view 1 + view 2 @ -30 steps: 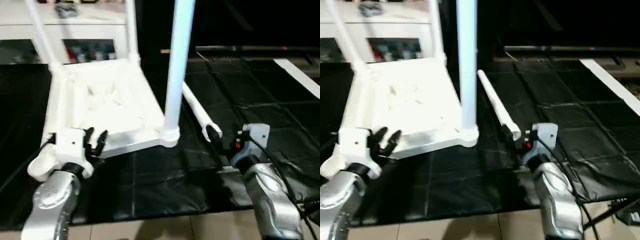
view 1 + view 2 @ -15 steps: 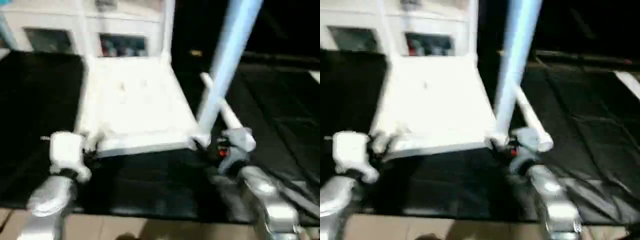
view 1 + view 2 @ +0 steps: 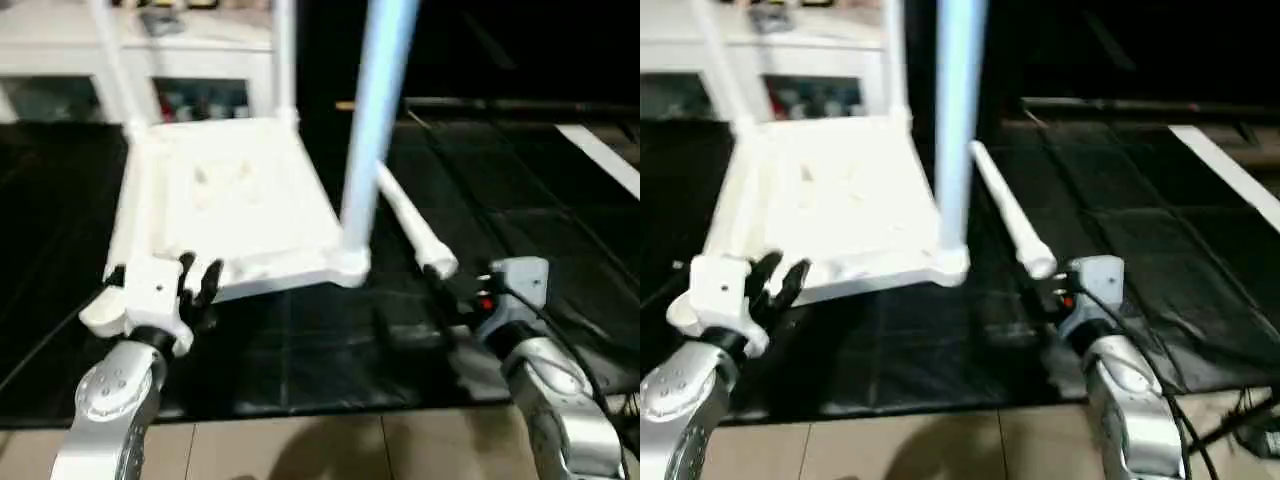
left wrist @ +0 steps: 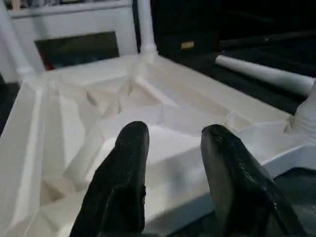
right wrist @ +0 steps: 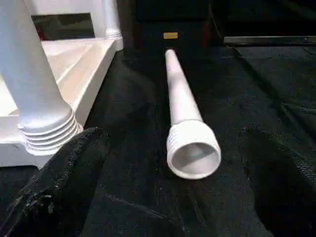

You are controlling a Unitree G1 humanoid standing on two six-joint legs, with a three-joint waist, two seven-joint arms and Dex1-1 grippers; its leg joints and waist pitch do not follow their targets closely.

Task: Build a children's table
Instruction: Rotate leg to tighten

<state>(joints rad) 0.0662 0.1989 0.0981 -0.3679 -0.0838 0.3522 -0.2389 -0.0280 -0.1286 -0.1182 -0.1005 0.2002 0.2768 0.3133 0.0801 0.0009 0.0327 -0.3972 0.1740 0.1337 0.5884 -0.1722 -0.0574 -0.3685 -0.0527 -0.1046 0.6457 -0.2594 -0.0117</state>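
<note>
Flipped table top (image 3: 235, 205) sits center-left with three legs up, right wrist view shows the loose leg's (image 5: 183, 123) hollow end, left gripper (image 3: 197, 282) half-open at its near edge, right gripper (image 3: 1048, 292) wide open, both empty.

Mounted leg (image 5: 29, 84) crowds loose leg (image 5: 185, 118); bare mat (image 5: 256, 98) opposite.

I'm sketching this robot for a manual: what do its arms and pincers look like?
Both forearms are rounded silver metal shells. The left pincer has two glossy black rounded fingers on a white blocky wrist housing. The right pincer has a pale grey housing with a small red marking, and black cables run back along its forearm.
</note>
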